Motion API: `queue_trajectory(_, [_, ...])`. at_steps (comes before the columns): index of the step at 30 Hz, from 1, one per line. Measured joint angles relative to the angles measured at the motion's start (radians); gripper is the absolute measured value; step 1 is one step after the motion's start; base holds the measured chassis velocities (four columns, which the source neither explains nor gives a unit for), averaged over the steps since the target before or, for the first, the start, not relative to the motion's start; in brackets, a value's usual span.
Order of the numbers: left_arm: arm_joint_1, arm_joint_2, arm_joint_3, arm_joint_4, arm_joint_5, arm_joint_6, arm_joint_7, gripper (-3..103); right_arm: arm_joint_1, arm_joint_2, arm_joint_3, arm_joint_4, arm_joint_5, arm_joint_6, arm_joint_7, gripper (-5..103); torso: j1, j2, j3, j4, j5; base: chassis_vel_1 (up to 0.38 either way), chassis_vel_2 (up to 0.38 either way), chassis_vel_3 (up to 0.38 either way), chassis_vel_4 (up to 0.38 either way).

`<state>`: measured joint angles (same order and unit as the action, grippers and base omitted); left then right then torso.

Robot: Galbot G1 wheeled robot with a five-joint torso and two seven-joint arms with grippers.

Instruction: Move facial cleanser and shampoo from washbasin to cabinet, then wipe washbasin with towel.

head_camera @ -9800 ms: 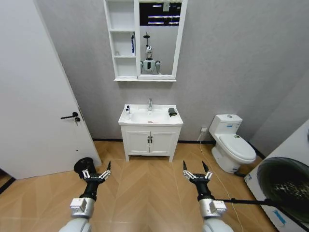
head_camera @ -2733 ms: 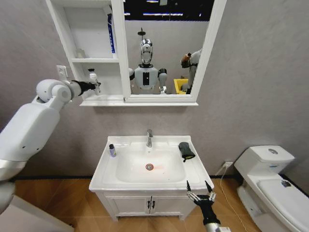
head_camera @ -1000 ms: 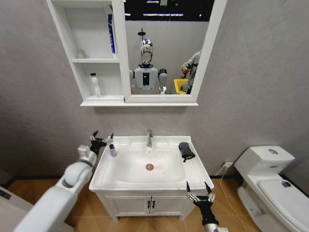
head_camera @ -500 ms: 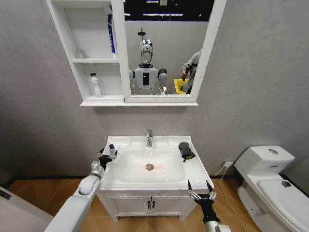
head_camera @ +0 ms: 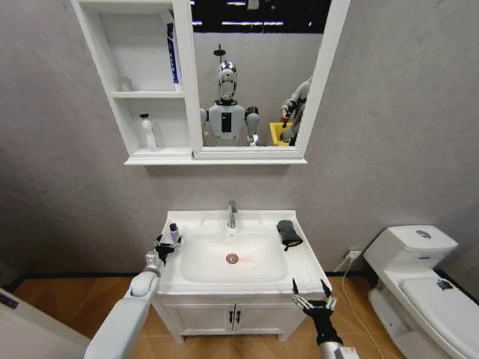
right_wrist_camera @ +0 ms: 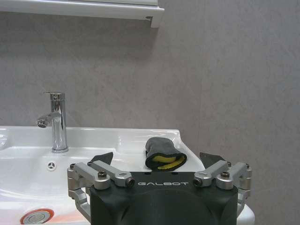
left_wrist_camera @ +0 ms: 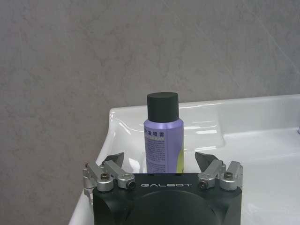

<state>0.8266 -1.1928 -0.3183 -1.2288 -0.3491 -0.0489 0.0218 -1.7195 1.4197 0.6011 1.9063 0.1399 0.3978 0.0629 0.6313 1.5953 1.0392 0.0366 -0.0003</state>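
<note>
Grey-walled bathroom, with the white washbasin (head_camera: 307, 263) under the cabinet (head_camera: 112, 90). At the basin's back left corner stands a small purple bottle (head_camera: 174, 232) with a black cap (one of the two toiletries), upright and free. The left gripper (head_camera: 166, 247) sits just in front of it, fingers (left_wrist_camera: 114, 163) spread wide on either side, holding nothing. A white bottle (head_camera: 149, 132) stands on the cabinet's lower shelf. The towel (head_camera: 287, 232) lies at the basin's right rear. The right gripper (head_camera: 311, 301) hangs low before the vanity, fingers open and empty. Closing off-centre could knock the light bottle into the bowl.
</note>
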Motion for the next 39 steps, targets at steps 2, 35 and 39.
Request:
queue_trajectory(2, [-0.002, -0.001, 0.0, -0.001, -0.001, 0.011, 0.006, 81, -0.002, 0.0, -0.001, -0.002, -0.001, 0.002, 0.0, 100, 0.0, 0.0, 0.0, 0.0, -0.0004, 0.0, 0.0, 0.0, 0.0])
queue_trajectory(35, [0.014, 0.326, 0.027, -0.613, -0.264, 0.314, -0.087, 42, 0.02, 0.001, -0.008, -0.033, 0.008, 0.021, 0.006, 100, 0.0, 0.0, 0.0, 0.0001, 0.0003, 0.0, 0.0, 0.0, 0.0])
queue_trajectory(39, [-0.061, 0.442, 0.022, -0.723, -0.434, 0.428, -0.158, 42, 0.022, 0.001, -0.009, -0.034, 0.005, 0.017, 0.005, 100, 0.0, 0.0, 0.0, 0.0, 0.0001, 0.0, 0.0, 0.0, 0.0])
